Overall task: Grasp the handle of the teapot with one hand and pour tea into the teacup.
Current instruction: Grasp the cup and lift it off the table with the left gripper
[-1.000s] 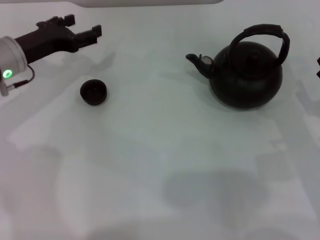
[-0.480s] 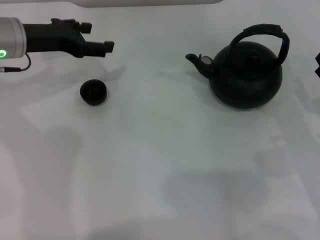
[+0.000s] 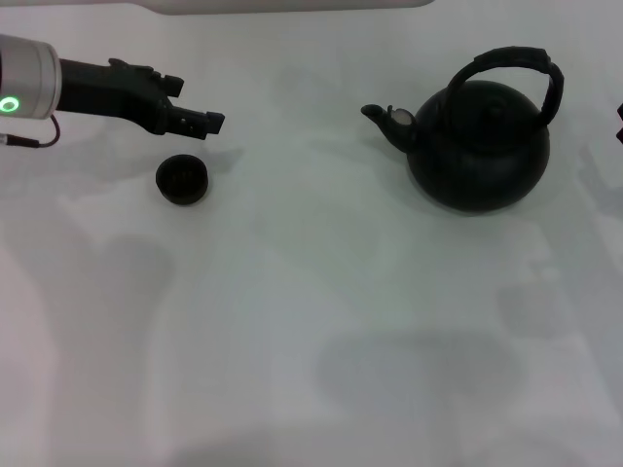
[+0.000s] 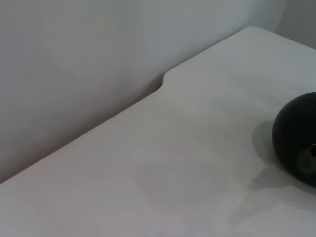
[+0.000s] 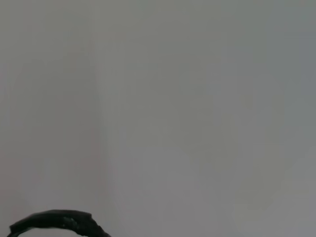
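The round matte-black teapot (image 3: 479, 146) stands at the back right of the white table, spout pointing left, its arched black handle (image 3: 516, 58) upright over the lid. The small black teacup (image 3: 182, 180) sits at the back left. My left gripper (image 3: 195, 105) hovers just behind and above the teacup, open and empty, pointing right toward the teapot. Only a black sliver of my right gripper (image 3: 620, 125) shows at the right edge, right of the teapot. The left wrist view shows part of the teapot (image 4: 296, 133). The right wrist view shows the top of the handle (image 5: 59, 221).
The white table (image 3: 311, 292) stretches bare between the teacup and the teapot and toward the front. Its far edge with a notch (image 4: 165, 81) meets a grey wall behind.
My left arm has swung in from the far left toward the right and lowered a little, now reaching over the spot just behind the teacup. The teapot and teacup have not moved.
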